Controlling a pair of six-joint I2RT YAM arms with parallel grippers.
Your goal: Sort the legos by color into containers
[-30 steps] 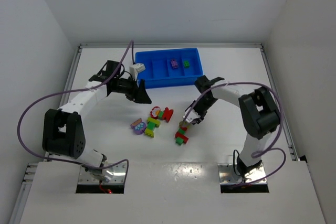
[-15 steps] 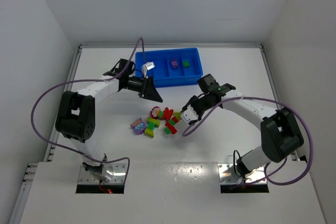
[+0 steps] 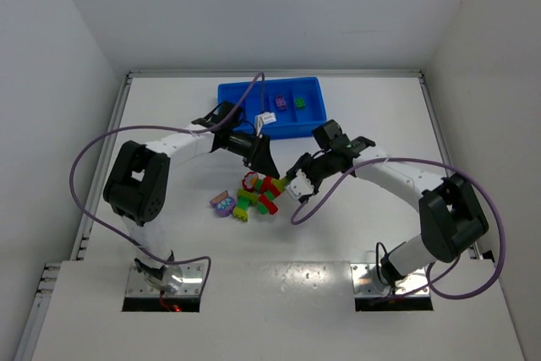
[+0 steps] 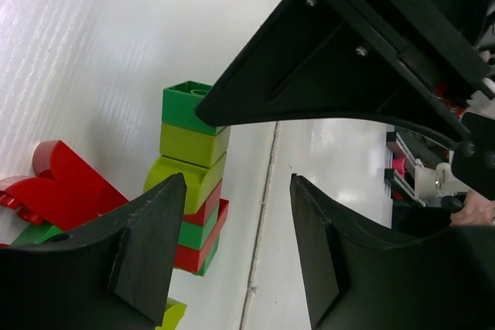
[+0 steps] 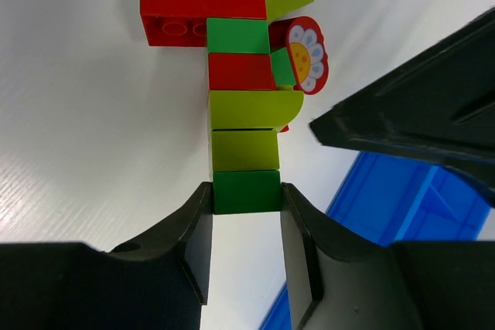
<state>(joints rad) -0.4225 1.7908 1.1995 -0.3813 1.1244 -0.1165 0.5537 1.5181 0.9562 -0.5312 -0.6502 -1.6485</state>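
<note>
My right gripper (image 5: pixel 246 191) is shut on the green end brick of a stack of green, yellow-green and red legos (image 5: pixel 241 113). In the top view the right gripper (image 3: pixel 294 185) holds this stack (image 3: pixel 270 196) above the loose pile at the table's middle. My left gripper (image 4: pixel 232 245) is open and empty, and the stack (image 4: pixel 189 168) shows beside its left finger. In the top view the left gripper (image 3: pixel 264 162) hovers just above the pile, close to the right gripper. The blue tray (image 3: pixel 245 116) lies behind both grippers. It holds a purple brick (image 3: pixel 277 102) and a green brick (image 3: pixel 298 103).
A red flower brick (image 5: pixel 305 52) lies on the table below the stack, and a long red brick (image 5: pixel 193 13) is part of the stack. A purple cluster (image 3: pixel 222 202) lies left of the pile. The two grippers nearly touch; the left one's dark finger (image 5: pixel 418 129) fills the right of the right wrist view.
My left gripper has swung right, from beside the tray's left end to above the pile. My right gripper has carried the stack up and left over the pile.
</note>
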